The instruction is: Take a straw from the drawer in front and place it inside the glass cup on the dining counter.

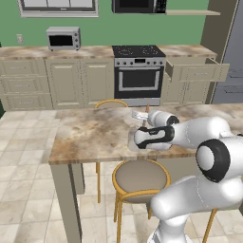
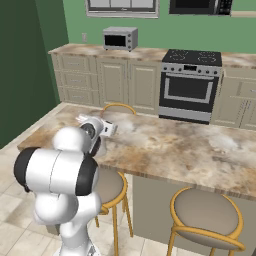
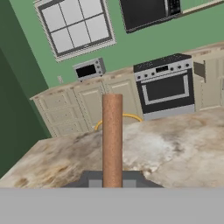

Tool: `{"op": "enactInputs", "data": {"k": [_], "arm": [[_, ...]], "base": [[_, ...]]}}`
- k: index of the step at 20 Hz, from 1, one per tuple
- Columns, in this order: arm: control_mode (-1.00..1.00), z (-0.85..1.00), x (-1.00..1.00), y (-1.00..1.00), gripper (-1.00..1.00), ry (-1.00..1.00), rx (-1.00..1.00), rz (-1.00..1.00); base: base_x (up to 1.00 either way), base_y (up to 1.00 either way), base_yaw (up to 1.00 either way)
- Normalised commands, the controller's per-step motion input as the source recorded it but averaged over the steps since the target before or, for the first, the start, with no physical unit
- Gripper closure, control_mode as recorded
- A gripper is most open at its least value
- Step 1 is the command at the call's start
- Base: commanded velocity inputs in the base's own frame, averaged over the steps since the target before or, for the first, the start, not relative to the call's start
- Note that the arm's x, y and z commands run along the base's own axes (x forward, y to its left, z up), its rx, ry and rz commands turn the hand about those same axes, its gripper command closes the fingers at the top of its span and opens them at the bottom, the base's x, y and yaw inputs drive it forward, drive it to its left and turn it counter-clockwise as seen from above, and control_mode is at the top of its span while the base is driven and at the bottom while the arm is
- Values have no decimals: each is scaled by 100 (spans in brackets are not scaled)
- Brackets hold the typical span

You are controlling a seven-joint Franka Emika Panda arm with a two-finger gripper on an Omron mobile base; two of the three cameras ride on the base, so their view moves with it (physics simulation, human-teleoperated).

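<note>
The arm reaches forward from the base and bends low over the dining counter (image 1: 90,135), its forearm lying nearly level above the marbled worktop. The hand (image 3: 112,177) is clamped narrow on the straw (image 3: 112,140), which stands up from between the two dark fingertips as a reddish-brown stick.

In the left base view the hand (image 1: 144,124) sits over the middle of the worktop, and the tip of the straw (image 1: 147,108) pokes up just above the wrist. At the far wall, right of the stove (image 1: 138,73), the drawer (image 1: 195,71) stands pulled out from its cabinet; its inside cannot be seen from here. A round stool (image 1: 141,176) stands below the near edge of the worktop.

In the right base view the arm's shoulder and elbow block most of the hand, so the grip cannot be judged there. It does show the worktop (image 2: 190,150) running on to the right and a second stool (image 2: 206,215).

The hand view looks along the straw to the stove (image 3: 165,85), a toaster oven (image 3: 89,69) and a window (image 3: 76,24).
</note>
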Motion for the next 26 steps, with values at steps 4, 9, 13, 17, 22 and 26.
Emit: {"op": "enactInputs", "data": {"k": [4,9,13,17,22,26], "arm": [[-100,0,14,0,100,-1,0,0],[-100,5,7,0,100,0,0,0],[-100,14,6,0,100,0,0,0],[-100,11,15,0,100,0,0,0],[-100,15,2,0,100,0,0,0],[-100,9,-5,0,100,0,0,0]], "base": [[0,0,0],[0,0,0],[0,0,0],[0,0,0],[0,0,0],[0,0,0]]}}
